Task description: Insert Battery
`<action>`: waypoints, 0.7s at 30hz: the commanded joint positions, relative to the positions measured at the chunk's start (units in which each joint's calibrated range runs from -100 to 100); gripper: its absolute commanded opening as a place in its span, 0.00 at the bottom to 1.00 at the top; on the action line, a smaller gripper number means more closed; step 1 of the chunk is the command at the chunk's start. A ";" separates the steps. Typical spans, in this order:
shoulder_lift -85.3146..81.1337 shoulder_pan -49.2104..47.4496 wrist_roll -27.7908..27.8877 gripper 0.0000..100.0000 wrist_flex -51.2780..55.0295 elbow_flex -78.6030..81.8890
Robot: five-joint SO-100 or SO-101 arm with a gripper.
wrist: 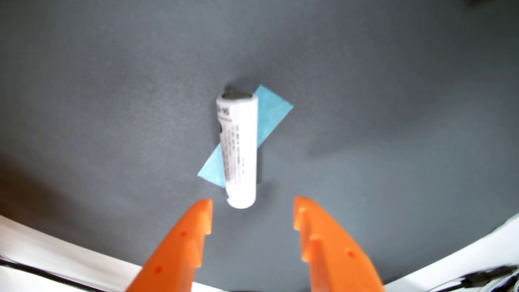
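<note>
1. Orange gripper (pixel 252 207) enters the wrist view from the bottom edge, its two fingers spread wide and holding nothing
2. White battery (pixel 238 151) lies at frame centre, its near end between and just above the fingertips, untouched
3. Blue tape strip (pixel 273 109) lies diagonally under it
4. Dark grey mat (pixel 112 98) fills most of the frame; white table (pixel 42 247) shows in both bottom corners

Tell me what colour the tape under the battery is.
Light blue; the tape shows best in the wrist view, lying diagonally under the white battery.
</note>
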 commanded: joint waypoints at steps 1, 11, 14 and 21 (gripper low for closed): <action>0.20 2.19 0.21 0.17 0.30 -2.98; 2.37 1.24 0.21 0.17 0.38 -2.89; 3.04 1.24 0.21 0.17 0.38 -2.98; 4.45 1.01 0.26 0.17 0.30 -2.98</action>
